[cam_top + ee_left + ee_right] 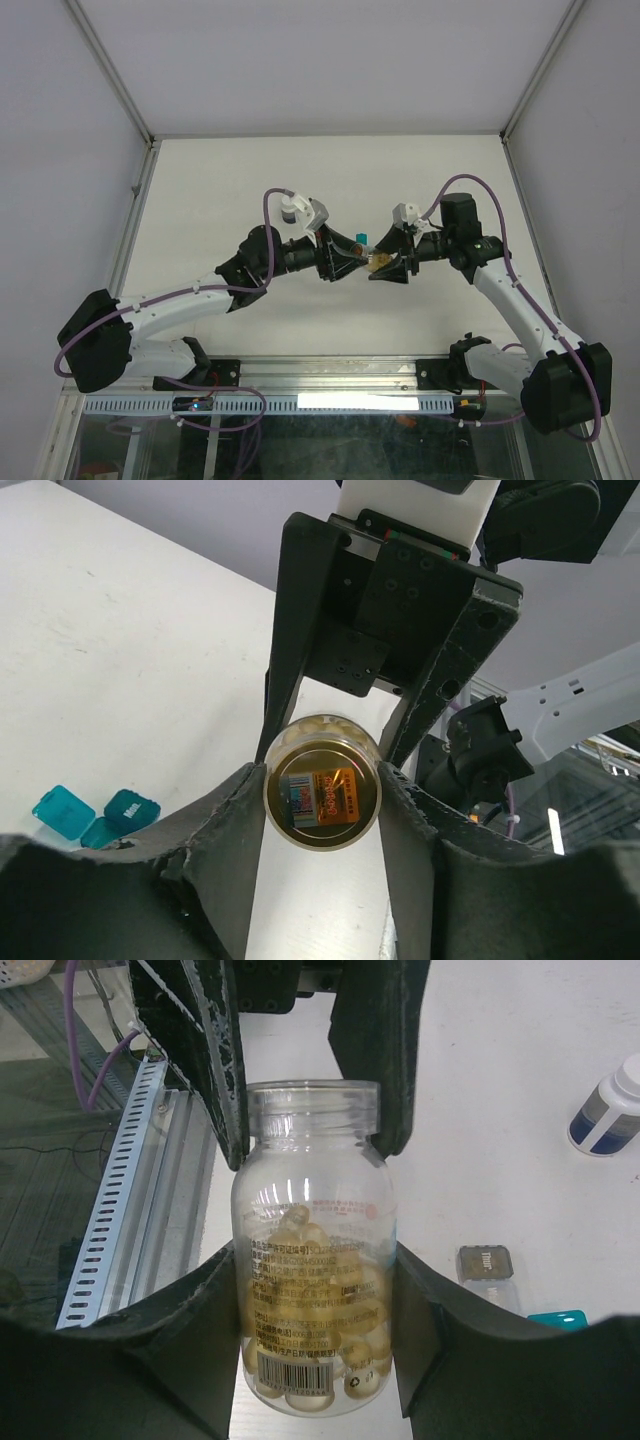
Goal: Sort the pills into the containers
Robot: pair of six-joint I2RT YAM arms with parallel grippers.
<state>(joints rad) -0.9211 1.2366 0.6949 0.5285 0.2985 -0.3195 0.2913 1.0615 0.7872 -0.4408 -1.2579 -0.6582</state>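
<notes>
A clear bottle (312,1220) is held above the table (250,170), near its middle, between the two grippers, which are brought end to end. The bottle's body is gripped by the right gripper (315,1265): its two dark pads are pressed against opposite sides of the labelled wall, and the jaws are kept partly apart by the bottle's width. Pale yellow pills (310,1360) are seen through the wall, heaped in the end nearer the right wrist; the other half is seen to hold only a few.

The bottle's clear cap (313,1110) is flanked by the left gripper (320,780). In both wrist views its fingers are seen lying against the cap on either side, so the jaws are closed on it. From the left wrist the bottle is seen end-on, as a round face with a label showing through it.

The containers are left on the table, apart from both grippers. The teal one (132,808) is seen at the lower left of the left wrist view, with lighter teal parts lying against it; whether it is open cannot be told. The grey one (485,1262) is seen in the right wrist view, just beside the teal one, on the table beyond the held bottle. No pills can be made out in either.

A white bottle (608,1108) with a blue band is seen farther off on the table, well apart from the containers.
</notes>
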